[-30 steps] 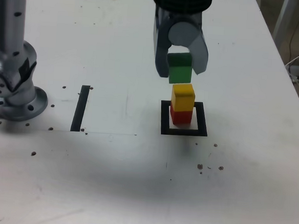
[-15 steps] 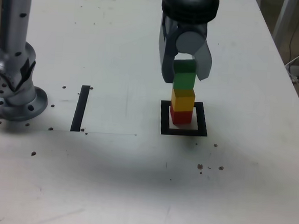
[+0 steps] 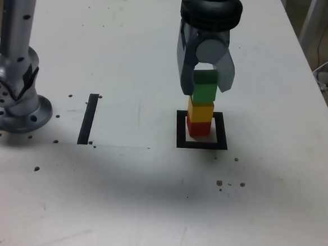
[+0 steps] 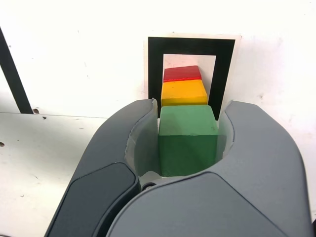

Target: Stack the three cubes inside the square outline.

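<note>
Inside the black square outline (image 3: 201,145) (image 4: 225,74) the red cube (image 3: 198,127) (image 4: 182,73) stands on the table with the yellow cube (image 3: 200,111) (image 4: 183,93) stacked on it. The green cube (image 3: 204,88) (image 4: 188,138) sits directly above the yellow one, its underside at or just over the yellow top; I cannot tell whether they touch. My gripper (image 3: 205,85) (image 4: 188,129) comes down from above and is shut on the green cube, one finger against each side.
A straight black strip (image 3: 88,119) (image 4: 14,76) lies on the white table (image 3: 147,200) toward the exterior view's left. The arm's grey base (image 3: 14,95) stands at that view's left edge. Cables hang beyond the table's right edge.
The gripper has come down with the green cube, from a gap above the yellow cube to right on top of it. The red and yellow cubes have not moved.
</note>
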`<state>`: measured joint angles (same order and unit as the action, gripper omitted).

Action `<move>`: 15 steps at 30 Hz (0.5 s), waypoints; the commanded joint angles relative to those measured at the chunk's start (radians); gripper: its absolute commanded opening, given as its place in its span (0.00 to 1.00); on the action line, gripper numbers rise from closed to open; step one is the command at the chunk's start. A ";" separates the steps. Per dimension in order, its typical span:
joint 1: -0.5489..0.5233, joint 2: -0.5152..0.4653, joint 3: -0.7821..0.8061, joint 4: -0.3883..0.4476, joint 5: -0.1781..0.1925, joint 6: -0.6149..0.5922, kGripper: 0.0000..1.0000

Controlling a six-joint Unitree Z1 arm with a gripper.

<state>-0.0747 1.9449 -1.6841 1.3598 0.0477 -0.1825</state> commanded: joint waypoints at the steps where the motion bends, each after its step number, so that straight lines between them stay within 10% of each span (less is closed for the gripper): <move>1: 0.002 0.008 0.004 -0.006 -0.002 0.002 0.09; 15: 0.012 0.018 0.018 -0.021 -0.025 0.021 0.34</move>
<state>-0.0638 1.9585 -1.6697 1.3414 0.0286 -0.1655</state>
